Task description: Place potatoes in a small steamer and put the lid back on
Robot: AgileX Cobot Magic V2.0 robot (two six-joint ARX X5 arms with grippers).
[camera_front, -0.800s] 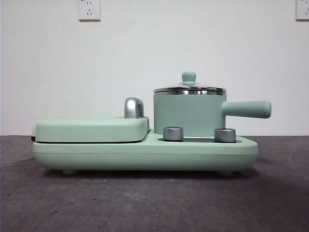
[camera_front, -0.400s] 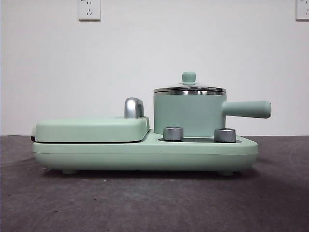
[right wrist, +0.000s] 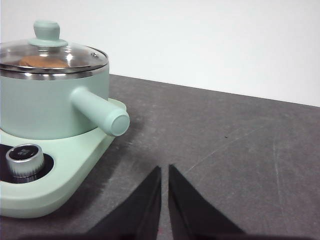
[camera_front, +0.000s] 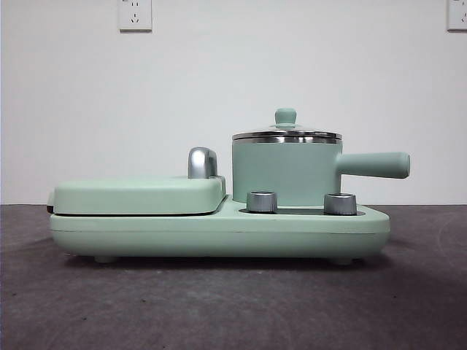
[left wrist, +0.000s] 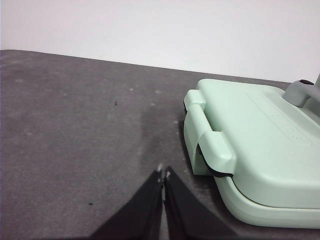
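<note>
In the front view the round clear glass lid (camera_front: 287,134) sits on the mint-green cylindrical steamer pot (camera_front: 286,173) — the task looks finished. The left wrist view shows the left tool (left wrist: 163,175) pressed together above the dark bench (left wrist: 75,125). The right wrist view shows the right tool (right wrist: 165,172) nearly together, and the orange-brown potato (right wrist: 42,61) under the glass — next, only waiting.

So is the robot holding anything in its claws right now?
No, nothing is held. The left gripper and the right gripper are both shut on nothing, over the bare table. The lid sits on the small steamer.
</note>
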